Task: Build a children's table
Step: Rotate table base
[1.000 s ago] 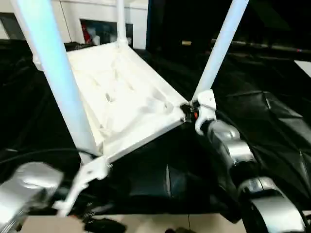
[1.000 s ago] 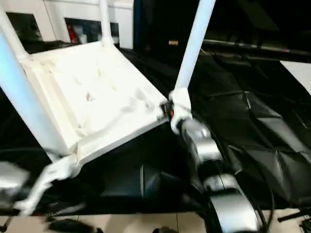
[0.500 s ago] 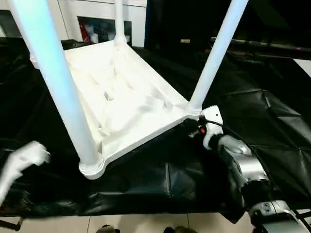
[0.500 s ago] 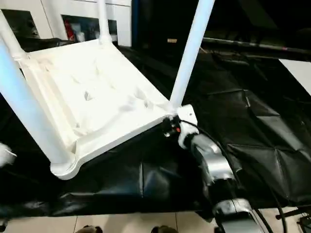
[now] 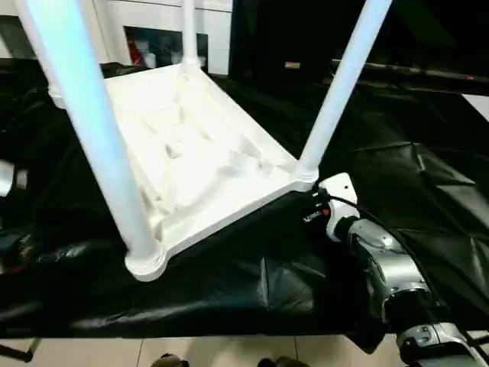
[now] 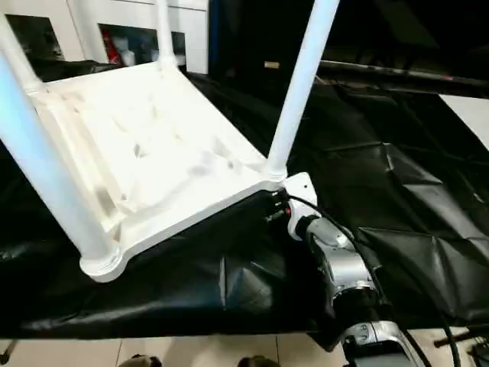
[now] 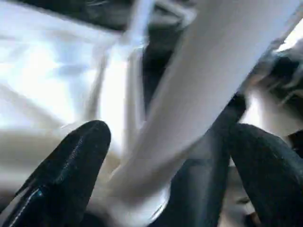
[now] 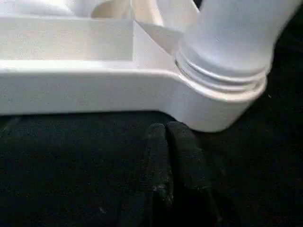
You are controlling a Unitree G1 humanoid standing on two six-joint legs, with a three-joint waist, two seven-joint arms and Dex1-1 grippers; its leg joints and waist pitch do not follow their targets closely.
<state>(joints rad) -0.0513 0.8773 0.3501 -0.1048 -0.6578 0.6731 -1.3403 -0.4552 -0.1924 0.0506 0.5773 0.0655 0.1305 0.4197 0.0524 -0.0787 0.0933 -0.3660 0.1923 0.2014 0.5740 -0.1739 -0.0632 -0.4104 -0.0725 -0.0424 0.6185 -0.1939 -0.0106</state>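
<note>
The children's table lies upside down on black cloth, its white ribbed underside (image 5: 191, 153) facing up. White tube legs stand in its corner sockets: a near left leg (image 5: 88, 122), a near right leg (image 5: 340, 84) and two far legs (image 5: 189, 34). My right gripper (image 8: 165, 137) is shut with nothing in it. Its tips sit on the cloth just short of the near right corner socket (image 8: 218, 94). My left gripper (image 7: 170, 135) is open, and a white leg (image 7: 203, 90) shows ahead between its black fingers (image 7: 71, 165), not gripped.
The black cloth (image 5: 267, 283) is wrinkled and ends at the front edge above a pale floor (image 5: 229, 353). A white cabinet with glass-fronted shelves (image 5: 153, 38) stands behind the table. A dark rail (image 5: 412, 73) runs across the back right.
My left arm has pulled away from the near left corner to the picture's left edge. My right gripper has backed off the near right corner. The lifted top has settled lower.
</note>
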